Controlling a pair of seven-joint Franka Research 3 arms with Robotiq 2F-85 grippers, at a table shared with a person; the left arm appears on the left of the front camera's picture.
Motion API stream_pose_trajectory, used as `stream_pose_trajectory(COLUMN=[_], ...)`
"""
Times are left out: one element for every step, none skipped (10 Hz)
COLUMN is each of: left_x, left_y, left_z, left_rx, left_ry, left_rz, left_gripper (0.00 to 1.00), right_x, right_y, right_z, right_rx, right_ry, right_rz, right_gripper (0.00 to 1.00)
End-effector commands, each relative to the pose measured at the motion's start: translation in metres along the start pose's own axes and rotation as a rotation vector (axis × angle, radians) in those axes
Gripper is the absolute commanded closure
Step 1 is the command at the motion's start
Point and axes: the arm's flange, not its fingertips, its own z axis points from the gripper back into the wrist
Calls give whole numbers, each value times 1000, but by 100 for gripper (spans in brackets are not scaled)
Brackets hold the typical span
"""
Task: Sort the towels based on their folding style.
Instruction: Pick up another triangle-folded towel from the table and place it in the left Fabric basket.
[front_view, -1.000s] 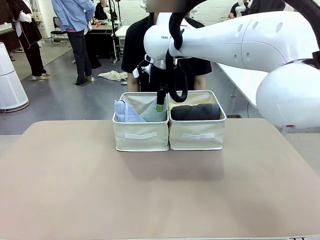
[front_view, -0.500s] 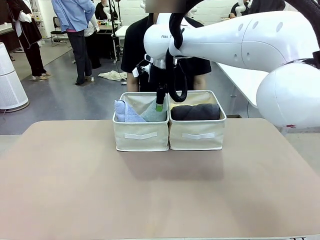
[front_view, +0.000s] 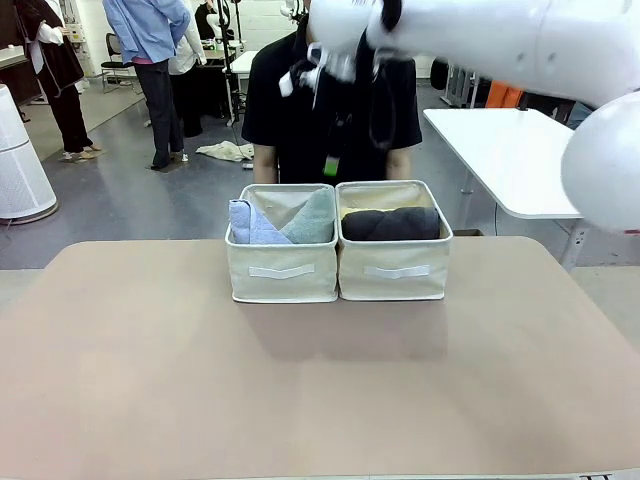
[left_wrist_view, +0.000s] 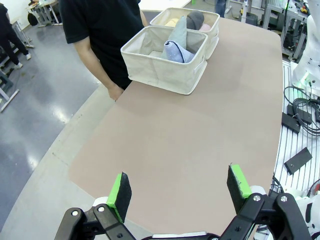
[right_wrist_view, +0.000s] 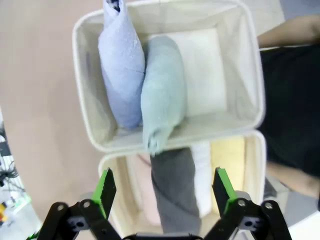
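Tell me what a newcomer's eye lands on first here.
Two cream bins side by side at the table's far edge: the left holds a periwinkle towel and a teal-grey towel, the right holds rolled ones, a dark grey roll on top. Above, the right gripper hangs, jaws open.

Front view: level across the table (front_view: 300, 380) toward the person, two bins (front_view: 338, 255) mid-distance. Left wrist view: high, oblique, far from the bins (left_wrist_view: 170, 55). Right wrist view: close overhead, straight down into the same bins (right_wrist_view: 170, 85).
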Motion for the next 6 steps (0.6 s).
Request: stream_pose_trajectory(left_x=[0,0,0,0,0,0], left_y=[0,0,0,0,0,0], left_z=[1,1,1,1,1,1], left_rx=[2,2,2,2,2,2], left_ry=[-13,-13,-13,-13,-13,-13], left_rz=[1,1,1,1,1,1], left_gripper=[0,0,0,0,0,0], right_x=[-42,-69,-95,-123,-146,-168], right_y=[27,43,64,91,113,131], right_z=[40,60,79,98,111,120], right_rx=[16,30,20,-4,-41,-74], right_ry=[-4,-6,-25,-53,-71,-83], right_rz=[-45,-79,-86,-94,-110,-134], right_gripper=[0,0,0,0,0,0])
